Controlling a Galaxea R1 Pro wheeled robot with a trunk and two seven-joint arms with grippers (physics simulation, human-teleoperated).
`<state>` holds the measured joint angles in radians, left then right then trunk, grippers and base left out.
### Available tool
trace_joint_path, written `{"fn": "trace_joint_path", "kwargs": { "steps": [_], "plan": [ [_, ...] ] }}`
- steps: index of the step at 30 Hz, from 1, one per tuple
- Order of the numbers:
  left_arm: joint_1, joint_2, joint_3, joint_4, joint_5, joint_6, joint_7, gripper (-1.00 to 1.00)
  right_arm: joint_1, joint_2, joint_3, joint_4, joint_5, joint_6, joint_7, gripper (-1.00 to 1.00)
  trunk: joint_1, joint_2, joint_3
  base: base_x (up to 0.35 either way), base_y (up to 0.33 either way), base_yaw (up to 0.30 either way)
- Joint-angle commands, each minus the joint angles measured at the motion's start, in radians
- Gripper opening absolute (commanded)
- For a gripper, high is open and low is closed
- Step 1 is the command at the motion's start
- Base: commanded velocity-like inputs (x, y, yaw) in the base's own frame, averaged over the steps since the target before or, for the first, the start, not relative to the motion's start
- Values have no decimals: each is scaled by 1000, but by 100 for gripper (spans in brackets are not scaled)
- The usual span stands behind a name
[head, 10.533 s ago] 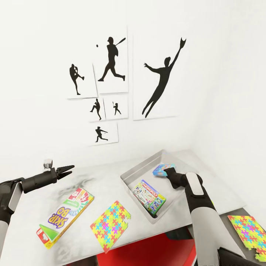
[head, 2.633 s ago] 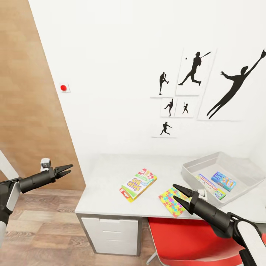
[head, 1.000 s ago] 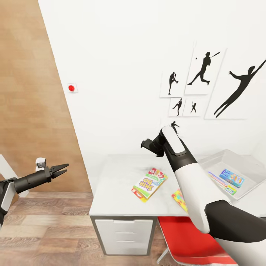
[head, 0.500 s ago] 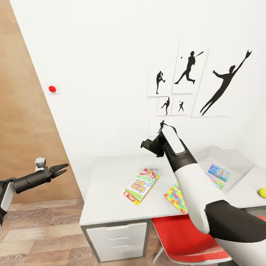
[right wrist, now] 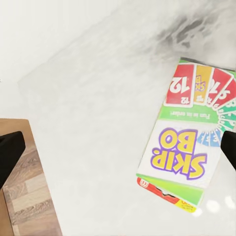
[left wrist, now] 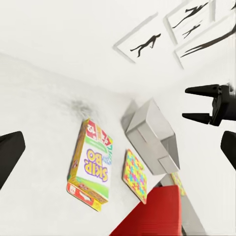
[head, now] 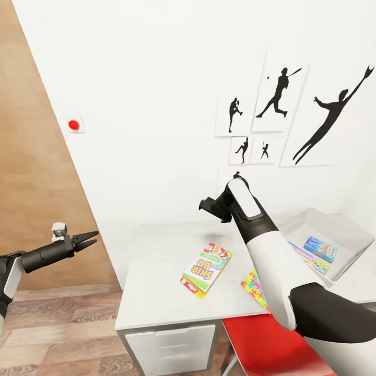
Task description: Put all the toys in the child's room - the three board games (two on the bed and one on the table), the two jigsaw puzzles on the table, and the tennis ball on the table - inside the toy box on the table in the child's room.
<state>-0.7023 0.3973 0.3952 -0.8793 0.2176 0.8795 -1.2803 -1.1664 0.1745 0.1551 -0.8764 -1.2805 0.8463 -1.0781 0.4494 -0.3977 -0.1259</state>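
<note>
Pale grey table (head: 156, 282) stands against the white wall, with the toy box (head: 334, 227) at its far end holding two board games (head: 319, 248). A Skip-Bo game (head: 207, 263) lies flat mid-table, a puzzle (head: 253, 284) just beside it. The right gripper (head: 209, 204) hangs above the table, jaws apart. The left gripper (head: 87, 240), open too, is off the table's end.

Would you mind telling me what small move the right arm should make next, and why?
Probably lower the right gripper toward the Skip-Bo board game. Its fingers are open and raised above the table. The game lies flat and untouched outside the toy box, and sits directly in the right wrist view.
</note>
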Motion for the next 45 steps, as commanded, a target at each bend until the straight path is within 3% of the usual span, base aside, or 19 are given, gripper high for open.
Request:
{"fn": "trace_joint_path", "kwargs": {
  "steps": [1,4,8,12,15,18,22,25,28,32,37,45],
  "plan": [
    [-1,-1,-2,-1,2,10,-6,100,-1,0,0,-1,-7,4,-10,100,1,-2,-2,2,2,1],
    [0,-2,-26,-4,2,14,-41,100,-2,0,0,0,-7,4,-10,100,1,-2,-2,1,1,0],
    [0,-1,-76,-5,0,16,-145,100,-2,0,1,5,4,4,-10,100,1,-2,-2,0,0,0],
    [-1,1,-106,-6,-3,15,-229,100,-3,0,-2,38,72,3,-9,100,1,-2,-2,0,0,0],
    [0,3,-111,-6,-3,16,-246,100,-4,0,-4,100,117,1,6,100,1,-2,-2,0,0,0],
    [-1,4,-112,-5,-3,16,-252,100,-5,0,-4,152,134,-17,42,100,1,-2,-2,0,0,0],
    [-1,5,-110,-5,-3,15,-254,100,-9,0,-2,217,169,-88,103,100,1,-2,-2,0,0,0],
    [0,6,-107,-4,-4,15,-255,100,-9,0,-2,253,255,-127,164,100,1,-2,-2,0,0,0],
    [0,6,-106,-4,-4,14,-255,100,-8,0,-3,266,369,-170,233,100,1,-2,-2,0,0,0],
    [0,6,-105,-4,-4,13,-255,100,-7,0,-4,272,464,-207,295,100,1,-2,-4,0,0,0],
    [0,6,-104,-4,-5,13,-255,100,-7,0,-9,275,496,-221,320,100,1,-2,-10,0,0,0],
    [-1,6,-104,-3,-6,13,-255,100,-7,0,-13,275,502,-222,324,100,1,-2,-23,38,45,0]
  ]
}}
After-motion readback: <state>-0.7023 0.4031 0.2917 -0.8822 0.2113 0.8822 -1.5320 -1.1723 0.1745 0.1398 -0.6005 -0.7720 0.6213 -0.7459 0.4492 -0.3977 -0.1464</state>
